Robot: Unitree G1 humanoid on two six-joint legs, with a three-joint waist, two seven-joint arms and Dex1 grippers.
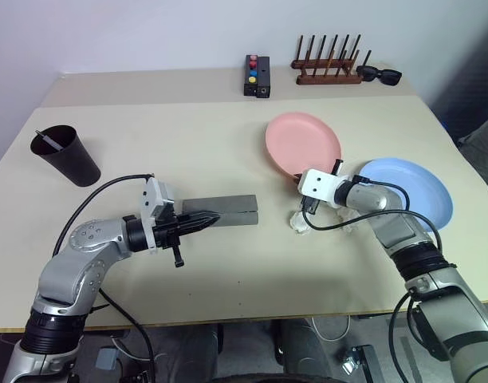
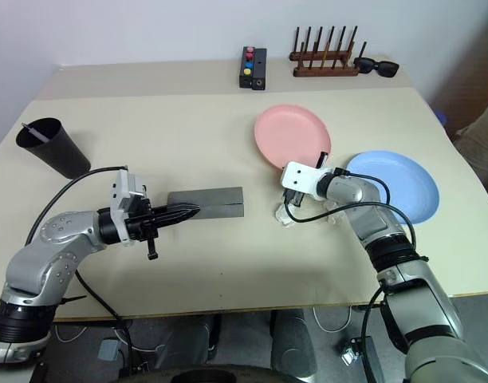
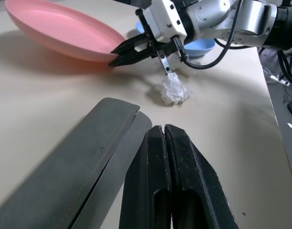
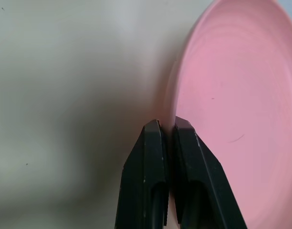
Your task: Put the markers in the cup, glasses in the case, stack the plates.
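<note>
The right fingers [image 3: 116, 55] are clamped on the pink plate's [image 1: 304, 142] six-o'clock rim; lifting level toward the blue plate [image 1: 419, 190] suits. Left fingers [image 3: 169, 157] together, empty.

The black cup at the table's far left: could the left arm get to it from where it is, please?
Probably yes. The left tool, shut, sits at the grey case; only bare table separates it from the black cup.
</note>
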